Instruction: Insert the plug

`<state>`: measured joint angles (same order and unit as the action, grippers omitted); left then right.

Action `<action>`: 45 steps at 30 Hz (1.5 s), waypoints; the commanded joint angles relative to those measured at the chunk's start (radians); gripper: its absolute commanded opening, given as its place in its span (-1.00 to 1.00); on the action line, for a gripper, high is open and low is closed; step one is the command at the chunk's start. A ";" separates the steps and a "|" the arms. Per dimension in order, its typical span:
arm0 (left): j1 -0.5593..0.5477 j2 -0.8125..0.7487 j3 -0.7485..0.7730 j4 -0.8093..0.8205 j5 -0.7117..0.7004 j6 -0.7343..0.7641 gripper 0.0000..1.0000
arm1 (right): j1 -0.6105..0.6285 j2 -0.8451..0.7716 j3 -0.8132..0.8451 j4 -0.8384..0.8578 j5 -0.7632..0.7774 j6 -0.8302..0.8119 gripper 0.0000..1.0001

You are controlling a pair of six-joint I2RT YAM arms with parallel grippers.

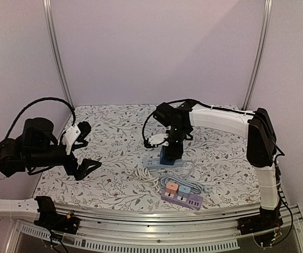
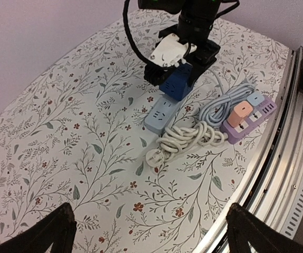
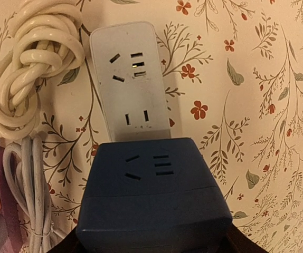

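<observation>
Blue plug [image 3: 151, 195] clamped in right gripper [image 1: 171, 152], over near end of pale strip [image 3: 128, 79] running ahead; left gripper [image 1: 87, 147] agape, distant.

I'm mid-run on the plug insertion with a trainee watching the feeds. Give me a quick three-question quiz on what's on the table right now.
1. True or false: the left gripper is holding the coiled white cable.
2. Fill in: the purple strip carries a pink adapter and a light ____ one.
3. What is the right gripper closed on?
A. the dark blue cube socket
B. the pink adapter
C. the coiled white cable

Key: 1 false, its jaws stand open and empty, off to the side of the cable. 2 blue. 3 A.
</observation>
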<state>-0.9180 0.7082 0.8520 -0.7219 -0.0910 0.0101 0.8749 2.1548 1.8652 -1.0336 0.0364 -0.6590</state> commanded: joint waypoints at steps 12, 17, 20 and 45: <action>-0.001 0.046 0.066 -0.040 0.023 -0.005 0.99 | 0.040 0.237 0.097 0.049 0.008 0.060 -0.28; -0.001 0.046 0.086 -0.065 0.015 -0.005 0.99 | 0.055 0.264 0.124 0.078 0.014 0.057 -0.20; -0.001 0.035 0.088 -0.078 0.005 -0.005 0.99 | 0.073 0.273 0.126 0.099 0.015 0.051 -0.15; -0.001 0.050 0.105 -0.070 -0.029 -0.042 0.99 | 0.082 0.221 0.127 0.206 0.063 0.029 0.46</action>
<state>-0.9180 0.7525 0.9344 -0.7841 -0.1085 -0.0208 0.9409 2.2940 2.0270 -1.0637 0.1509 -0.6491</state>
